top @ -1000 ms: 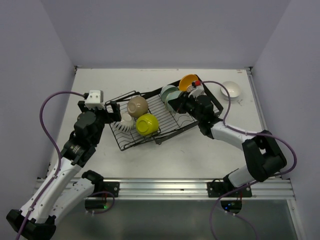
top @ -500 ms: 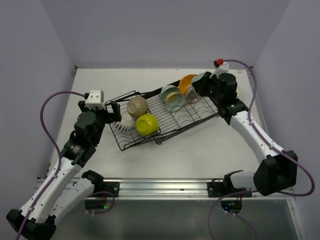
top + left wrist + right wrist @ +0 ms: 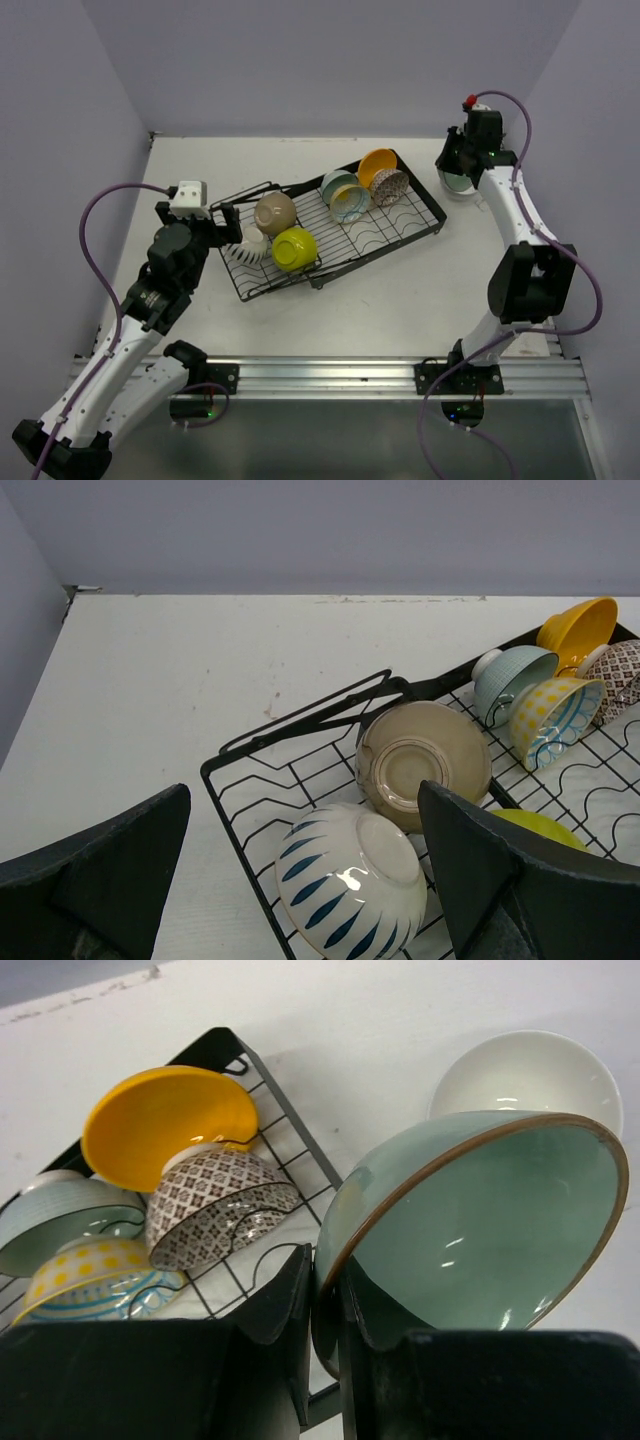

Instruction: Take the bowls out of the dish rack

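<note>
Robot lab test cell: bare white tabletop (image 3: 190, 165) boxed in by plain lavender panels (image 3: 330, 60), arm bases (image 3: 195, 362) bolted to an aluminium rail (image 3: 330, 373), purple cables (image 3: 92, 215) looping loose.

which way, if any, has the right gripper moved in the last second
Yes: the right gripper swung right and back, off the black wire dish rack, holding a pale teal-green bowl.

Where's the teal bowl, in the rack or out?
Out. The right gripper pinches the teal bowl by its rim, past the end of the dish rack, near the white bowl.
</note>
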{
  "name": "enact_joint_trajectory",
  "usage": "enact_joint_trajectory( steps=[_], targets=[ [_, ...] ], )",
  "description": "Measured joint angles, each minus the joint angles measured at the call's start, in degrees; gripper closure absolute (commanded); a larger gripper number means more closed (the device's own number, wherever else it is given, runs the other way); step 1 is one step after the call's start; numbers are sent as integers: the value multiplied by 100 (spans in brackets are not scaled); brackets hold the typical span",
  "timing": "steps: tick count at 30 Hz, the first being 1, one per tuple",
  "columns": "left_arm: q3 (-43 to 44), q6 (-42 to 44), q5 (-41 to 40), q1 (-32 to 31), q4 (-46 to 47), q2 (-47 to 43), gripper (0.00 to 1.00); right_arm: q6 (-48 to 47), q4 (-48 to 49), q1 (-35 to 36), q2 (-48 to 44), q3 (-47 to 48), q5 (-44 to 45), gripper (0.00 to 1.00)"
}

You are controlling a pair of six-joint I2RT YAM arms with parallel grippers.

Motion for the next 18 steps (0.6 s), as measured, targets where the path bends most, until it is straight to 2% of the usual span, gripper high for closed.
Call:
enact_joint_trajectory(
  steps=[10, 18],
  targets=[
    [0, 33, 22, 0, -2, -7, 0, -717, -835, -39, 1078, 1128, 625, 100],
    [0, 33, 66, -2, -2, 122, 0, -981, -1073, -271, 2061, 2068, 892, 100]
  ],
)
